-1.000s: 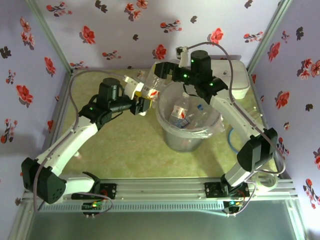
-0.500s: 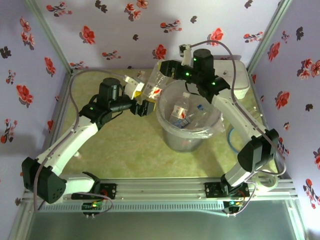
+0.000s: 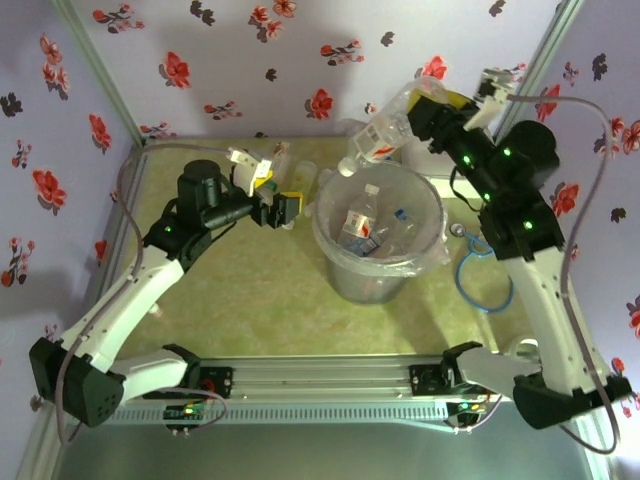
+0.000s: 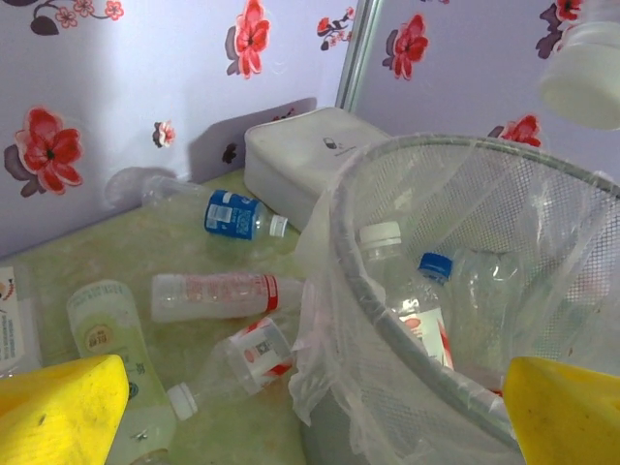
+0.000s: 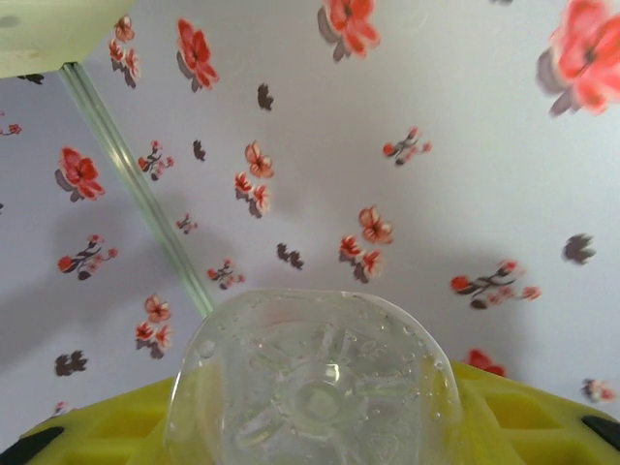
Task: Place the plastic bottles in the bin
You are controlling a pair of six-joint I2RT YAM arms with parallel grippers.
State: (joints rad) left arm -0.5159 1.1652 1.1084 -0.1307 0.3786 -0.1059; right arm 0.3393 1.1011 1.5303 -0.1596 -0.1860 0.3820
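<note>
My right gripper [image 3: 425, 110] is shut on a clear plastic bottle with a red label [image 3: 383, 137], held high over the back rim of the bin [image 3: 327, 236]. In the right wrist view the bottle's base [image 5: 315, 387] sits between the yellow fingers [image 5: 542, 417]. My left gripper [image 3: 283, 208] stands open and holds nothing, left of the bin. Its wrist view shows the bin's bagged rim [image 4: 387, 325] with bottles inside [image 4: 412, 300]. On the table lie a blue-label bottle [image 4: 232, 215], a white red-label one [image 4: 218, 294], a clear red-label one [image 4: 237, 360] and a yellowish one [image 4: 111, 349].
A white lidded box [image 4: 310, 155] stands against the back wall behind the bin. A blue cable loop [image 3: 482, 282] lies on the table to the bin's right. Floral walls close in the back and both sides.
The right arm has lifted and swung to the right, carrying the bottle from the bin's back-left rim to high over its back. The left gripper pulled back slightly to the left.
</note>
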